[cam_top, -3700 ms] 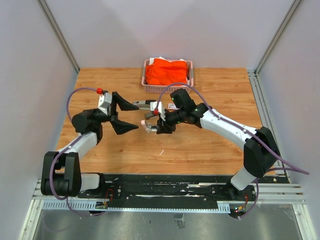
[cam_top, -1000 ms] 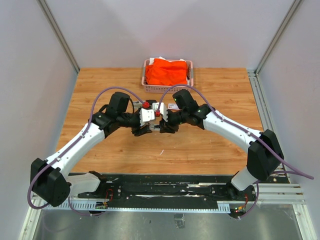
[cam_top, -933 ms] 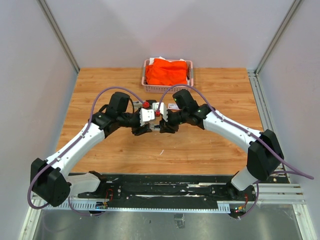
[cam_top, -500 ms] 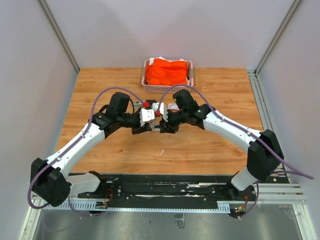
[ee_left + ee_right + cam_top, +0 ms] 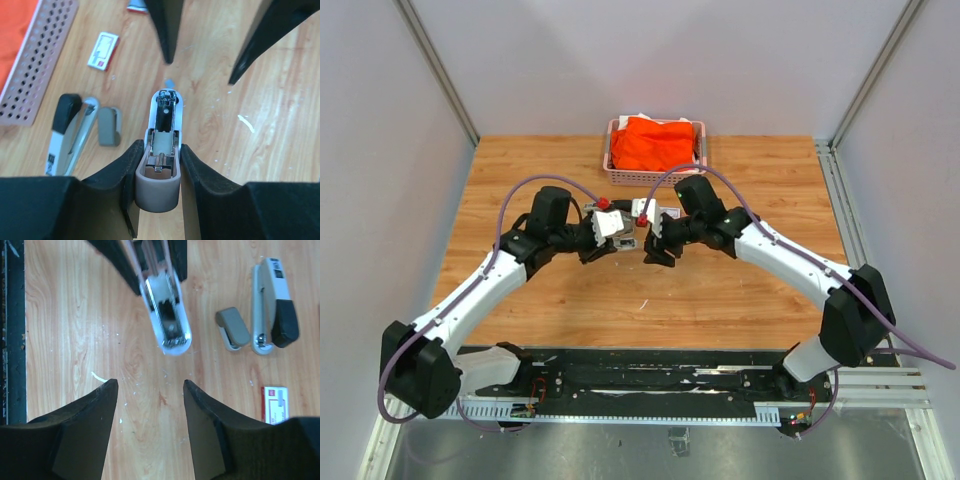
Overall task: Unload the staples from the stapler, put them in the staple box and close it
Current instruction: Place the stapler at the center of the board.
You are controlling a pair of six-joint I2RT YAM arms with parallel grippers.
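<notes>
Wooden table (image 5: 520,170) between grey walls: the left gripper (image 5: 161,152) is clamped on the rear of a small grey stapler (image 5: 164,120), its magazine laid open and its nose pointing at the right gripper (image 5: 150,387), whose jaws stand apart with nothing between them. A short pale strip lies on the wood below the two grippers, among tiny flecks; whether any staples sit in the magazine cannot be told. Nearby, a black-and-grey stapler (image 5: 70,132), a loose grey piece (image 5: 109,126) and a white box (image 5: 103,50) rest by the pink basket (image 5: 640,178) of orange cloth (image 5: 655,142)
</notes>
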